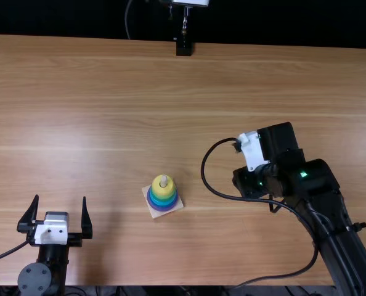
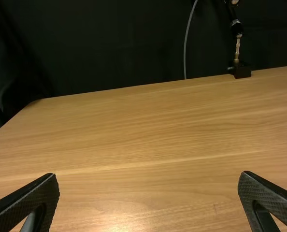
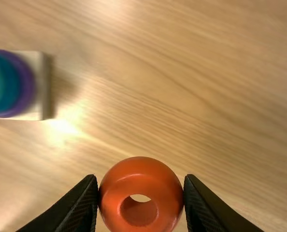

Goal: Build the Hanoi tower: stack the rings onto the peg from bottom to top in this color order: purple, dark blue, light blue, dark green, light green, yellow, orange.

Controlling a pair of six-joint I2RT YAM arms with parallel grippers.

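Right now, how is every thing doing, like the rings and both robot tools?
Left tool: open, holding nothing.
Right tool: closed on the orange ring.
Orange ring: held, off the peg.
Yellow ring: on the peg, top of the stack.
Peg: tip poking out.
Base: flat on the table.

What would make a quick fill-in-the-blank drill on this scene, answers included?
The ring in the right gripper is colored ____.
The top ring on the peg is colored ____.
The bottom ring on the peg is colored ____.
The left gripper is not shut but ____.

Missing words: orange; yellow; purple; open.
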